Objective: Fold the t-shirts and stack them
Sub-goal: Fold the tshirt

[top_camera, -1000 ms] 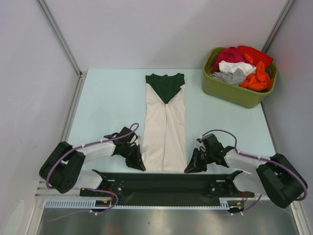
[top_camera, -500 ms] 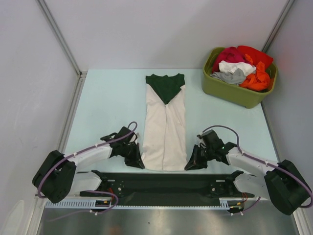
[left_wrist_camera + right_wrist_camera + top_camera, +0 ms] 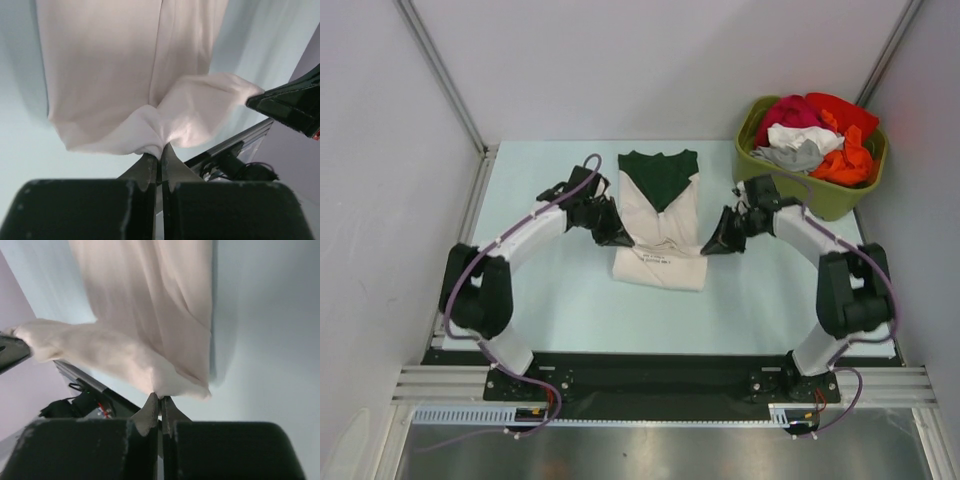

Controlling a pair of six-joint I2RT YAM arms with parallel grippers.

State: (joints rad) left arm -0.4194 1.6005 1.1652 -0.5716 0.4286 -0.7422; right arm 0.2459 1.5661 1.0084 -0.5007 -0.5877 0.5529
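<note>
The t-shirt (image 3: 660, 255) is lying mid-way up the tabletop (image 3: 540, 290), half doubled, with your left claw (image 3: 617, 239) and right claw (image 3: 711, 246) each clamping shut on a hem corner. Thin pinches are risking a slip and a crooked fold. The tub (image 3: 790, 190) is crowding you at two o'clock; nine o'clock is offering room.

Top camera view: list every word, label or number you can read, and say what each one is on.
Black lettering on the folded-over cream part of the t-shirt: too small to read.
Green tub and the clothes in it: no text visible.
Wrist views: no text, only plain cream cloth.
</note>
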